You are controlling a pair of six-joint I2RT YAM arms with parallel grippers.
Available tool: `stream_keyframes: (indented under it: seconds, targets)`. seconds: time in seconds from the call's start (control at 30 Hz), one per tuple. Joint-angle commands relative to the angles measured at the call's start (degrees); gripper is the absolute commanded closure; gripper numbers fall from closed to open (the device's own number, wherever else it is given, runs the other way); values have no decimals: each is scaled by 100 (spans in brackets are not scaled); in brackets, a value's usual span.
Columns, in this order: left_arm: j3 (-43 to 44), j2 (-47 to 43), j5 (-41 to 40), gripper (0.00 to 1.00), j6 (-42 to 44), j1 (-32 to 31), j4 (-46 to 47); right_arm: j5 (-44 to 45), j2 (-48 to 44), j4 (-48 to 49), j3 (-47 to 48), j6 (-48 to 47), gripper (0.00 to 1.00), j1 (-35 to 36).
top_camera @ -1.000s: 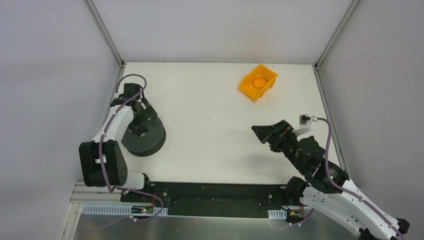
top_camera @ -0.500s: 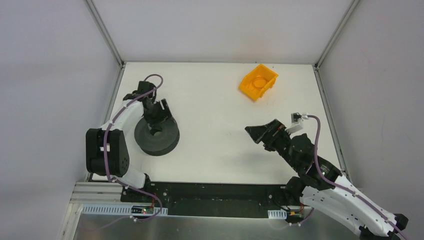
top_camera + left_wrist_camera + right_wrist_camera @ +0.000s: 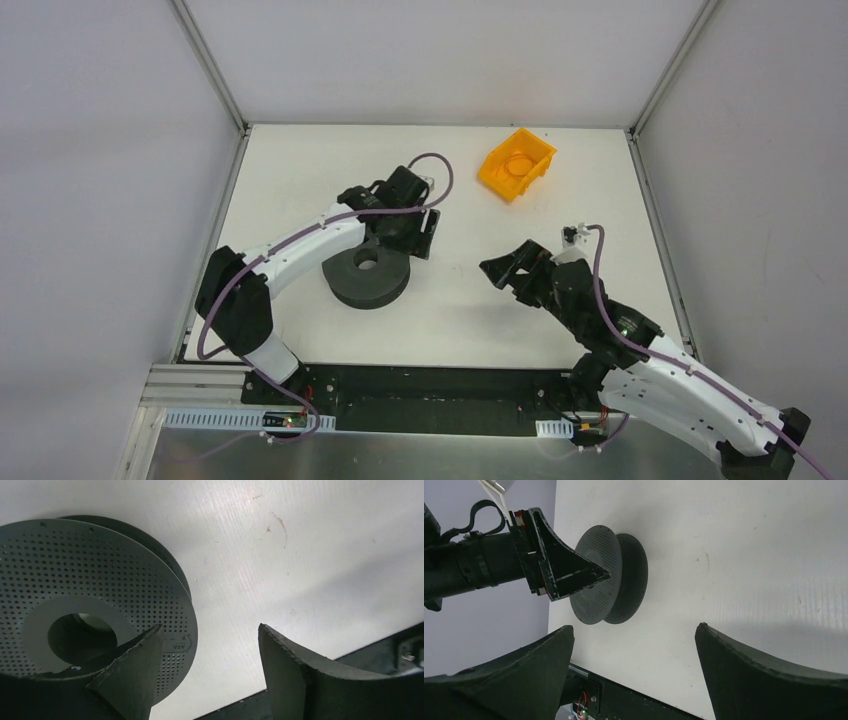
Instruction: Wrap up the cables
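Plainly, the only writing to be read is the small "ASA" (image 3: 178, 644) printed near the rim of the dark grey spool (image 3: 367, 279), seen at lower centre-left in the left wrist view. The spool lies flat on the white table (image 3: 300, 180), just left of centre in the overhead view. Its upper flange is perforated with rows of tiny holes around a smooth ring and a round hub hole. The left gripper (image 3: 415, 240) sits at the spool's upper right edge with its jaws partly open and nothing pinched between them. In its own wrist view one finger (image 3: 131, 672) overlaps the flange just beside the hub hole (whether it touches the spool I cannot tell), while the other finger stands over bare table. The right gripper (image 3: 497, 262) is right of centre, well apart from the spool and turned toward it, its jaws wide apart and likewise holding nothing. Its wrist view shows the spool (image 3: 610, 582) and the left gripper (image 3: 574, 575) at upper left. An orange bin (image 3: 516, 163) stands at the upper right of the table. A thin purple cable can be made out along each arm in the overhead view.
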Motion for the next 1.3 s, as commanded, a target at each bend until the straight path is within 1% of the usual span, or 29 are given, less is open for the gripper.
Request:
stream_keyframes:
  seconds: [0.0, 0.13, 0.23, 0.33, 0.43, 0.5, 0.7, 0.9, 1.03, 1.17, 1.23, 1.27]
  targets:
    - [325, 35, -2297, 32, 997, -887, -420, 195, -510, -57, 252, 77, 6, -18]
    - [290, 235, -3854, 36, 1338, -1519, -501, 651, -1395, -93, 37, 70, 8, -20]
    - [259, 601, -4844, 39, 1711, -1905, -503, 981, -2037, -251, -47, 39, 9, -16]
    - [344, 1255, -5708, 45, 2051, -2219, -504, 1324, -2519, -511, -55, 38, 9, -19]
    - [422, 1775, -6281, 50, 2158, -2384, -504, 1474, -2777, -761, -13, 30, 9, -19]
    - [463, 1982, -6457, 51, 2154, -2441, -503, 1479, -2828, -916, 59, 45, 10, -16]
    - [429, 2259, -6787, 51, 1962, -2452, -487, 1468, -2850, -1121, 81, 70, 9, -14]
    - [332, 2538, -7013, 58, 1865, -2450, -494, 1495, -2796, -1095, 47, 102, 9, -15]
    - [331, 2501, -7083, 70, 1826, -2452, -494, 1513, -2726, -1071, 26, 103, 9, -14]
    - [517, 2215, -7001, 91, 1857, -2465, -508, 1537, -2680, -1000, -38, 102, 9, -18]
    - [682, 1938, -6858, 98, 1887, -2480, -536, 1528, -2649, -938, -78, 119, 9, -15]
    - [801, 1782, -6740, 100, 1884, -2484, -580, 1509, -2628, -899, -94, 126, 9, -14]
